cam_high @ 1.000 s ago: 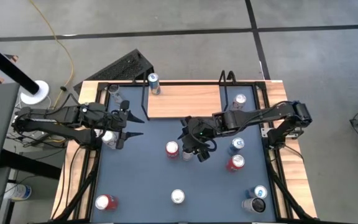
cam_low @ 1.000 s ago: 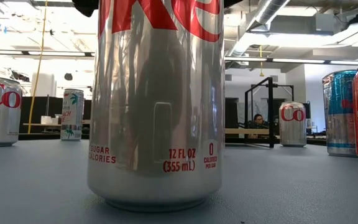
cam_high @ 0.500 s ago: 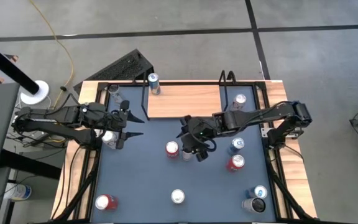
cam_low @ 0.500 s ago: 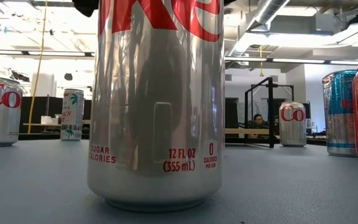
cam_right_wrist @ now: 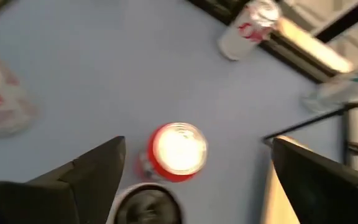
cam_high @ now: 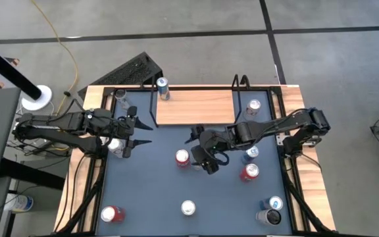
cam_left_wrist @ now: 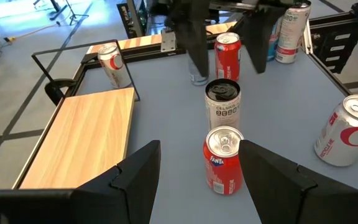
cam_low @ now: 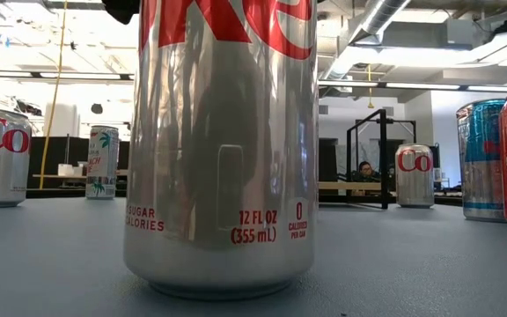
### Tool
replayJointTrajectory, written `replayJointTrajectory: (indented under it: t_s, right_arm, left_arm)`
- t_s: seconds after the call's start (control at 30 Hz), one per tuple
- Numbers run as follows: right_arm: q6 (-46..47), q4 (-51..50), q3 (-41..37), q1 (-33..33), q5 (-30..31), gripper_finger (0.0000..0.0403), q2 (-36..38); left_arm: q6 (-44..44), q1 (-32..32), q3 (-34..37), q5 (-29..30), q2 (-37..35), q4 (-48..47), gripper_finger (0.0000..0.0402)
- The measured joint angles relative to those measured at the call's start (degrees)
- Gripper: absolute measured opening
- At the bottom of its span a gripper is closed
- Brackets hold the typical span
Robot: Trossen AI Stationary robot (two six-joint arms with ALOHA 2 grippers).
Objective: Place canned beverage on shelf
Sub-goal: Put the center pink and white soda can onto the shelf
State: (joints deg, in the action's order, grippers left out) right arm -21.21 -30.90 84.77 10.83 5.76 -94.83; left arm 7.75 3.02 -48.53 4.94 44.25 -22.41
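Observation:
The shelf [cam_high: 195,107], a light-wood board in a black rail frame, lies at the table's far middle with one can on it. A red can [cam_high: 182,157] and a black can [cam_left_wrist: 222,106] stand side by side on the grey-blue tabletop, just near of the shelf. My right gripper [cam_high: 201,153] hangs open over the black can [cam_right_wrist: 148,206], with a finger on each side and the red can [cam_right_wrist: 178,149] just beyond. My left gripper [cam_high: 143,131] waits open at the left, level, with nothing between its fingers [cam_left_wrist: 135,177].
Other cans stand about: one at the shelf's far-left corner [cam_high: 162,87], one right of it [cam_high: 254,106], blue [cam_high: 251,153] and red [cam_high: 249,172] cans at the right, two at the near right [cam_high: 272,210], silver [cam_high: 188,208] and red [cam_high: 110,214] near the front.
My right gripper's fingers have spread wider apart above the black can. The cans stand where they were.

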Motion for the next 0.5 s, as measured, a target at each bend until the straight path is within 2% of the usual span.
replayJointTrajectory:
  t_s: [0.17,0.4,0.5]
  right_arm:
    - [1.28,-3.38,0.0,-1.01,-5.78,0.0396,0.0]
    - [-1.67,-4.71,0.0,-2.07,-7.54,0.0397,0.0]
    - [-2.83,-6.18,0.0,-2.7,-10.59,0.0396,0.0]
  left_arm:
    - [0.0,-0.01,0.0,-0.01,0.0,0.0,0.0208]
    - [-0.02,-0.01,0.0,-0.01,0.0,0.0,0.0208]
    - [-0.07,-0.01,0.0,-0.01,0.0,0.0,0.0208]
